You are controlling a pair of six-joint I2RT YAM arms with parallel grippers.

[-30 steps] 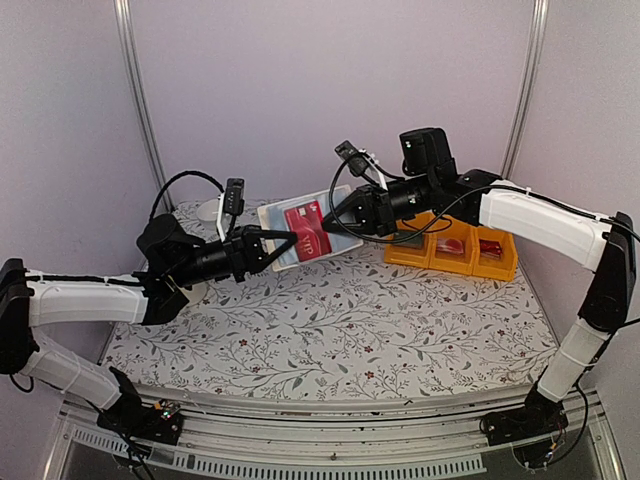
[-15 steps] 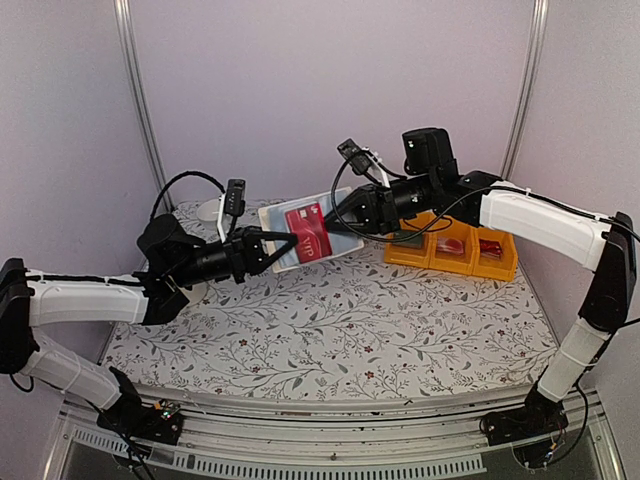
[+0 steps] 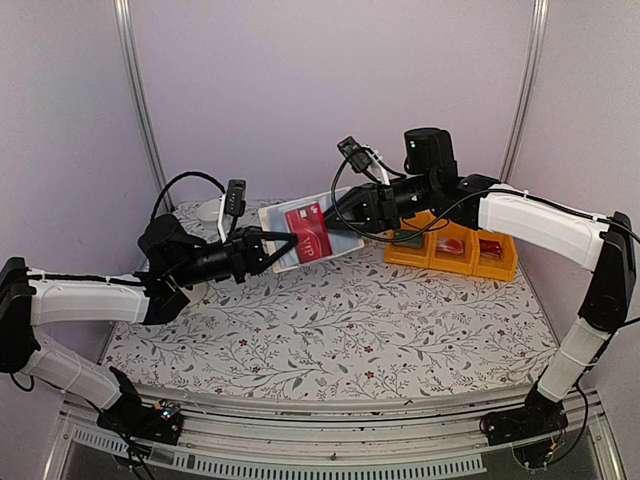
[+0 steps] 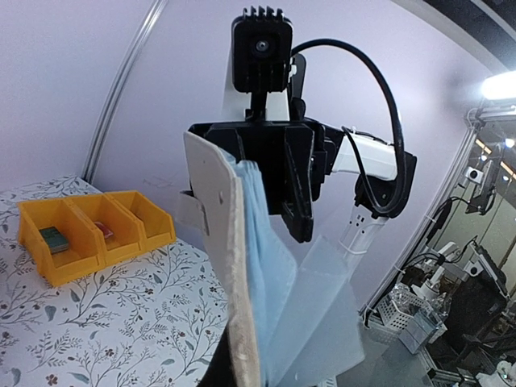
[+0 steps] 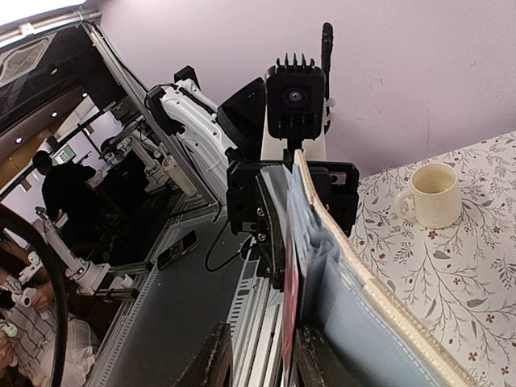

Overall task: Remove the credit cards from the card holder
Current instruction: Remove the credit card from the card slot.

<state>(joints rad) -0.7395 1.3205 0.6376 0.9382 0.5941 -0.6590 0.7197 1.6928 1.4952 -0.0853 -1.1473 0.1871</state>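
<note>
Orange three-compartment bin [image 3: 450, 265], cream mug [image 5: 435, 195] on floral tablecloth [image 3: 330, 320]

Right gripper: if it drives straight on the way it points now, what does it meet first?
The red card in the card holder, at the tips of the right gripper; beyond it, probably the left gripper gripping the holder.
</note>
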